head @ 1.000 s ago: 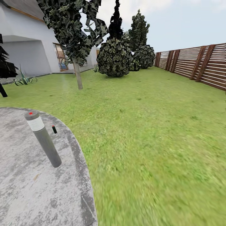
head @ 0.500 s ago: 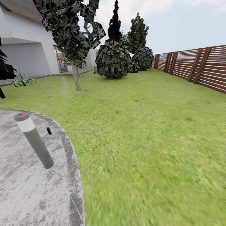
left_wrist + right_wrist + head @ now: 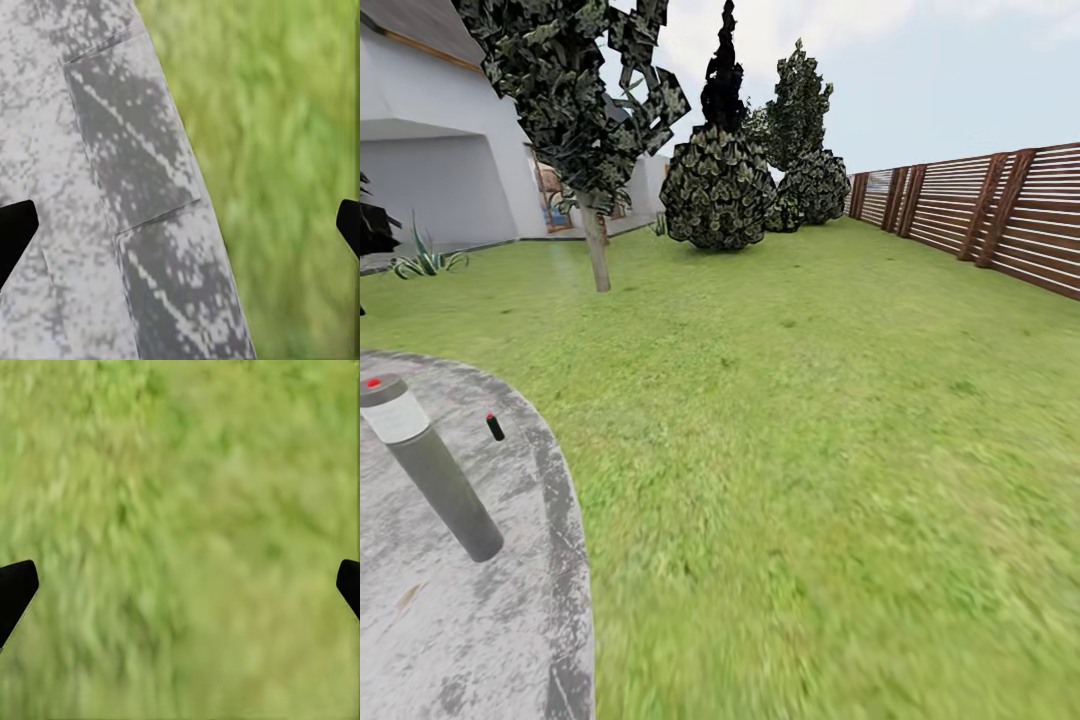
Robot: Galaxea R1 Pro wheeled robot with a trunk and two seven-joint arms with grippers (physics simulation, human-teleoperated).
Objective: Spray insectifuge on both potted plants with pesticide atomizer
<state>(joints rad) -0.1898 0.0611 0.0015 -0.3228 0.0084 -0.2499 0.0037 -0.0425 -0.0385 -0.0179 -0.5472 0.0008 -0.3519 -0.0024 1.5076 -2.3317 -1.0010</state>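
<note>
Both grippers, left [image 3: 180, 225] and right [image 3: 180, 585], are spread wide, holding nothing. You're in the search step: a small dark bottle [image 3: 494, 427], maybe the atomizer, stands on the patio [image 3: 480, 620] beside the bollard [image 3: 425, 465]. Roll closer next.

Patio [image 3: 540, 600]: round grey stone at 8 o'clock, bearing a leaning grey post [image 3: 430, 468].
Lawn [image 3: 810, 420]: green, surrounding.

Green lawn [image 3: 840, 450], mottled grey patio [image 3: 460, 620], slatted brown fence [image 3: 1000, 210].
</note>
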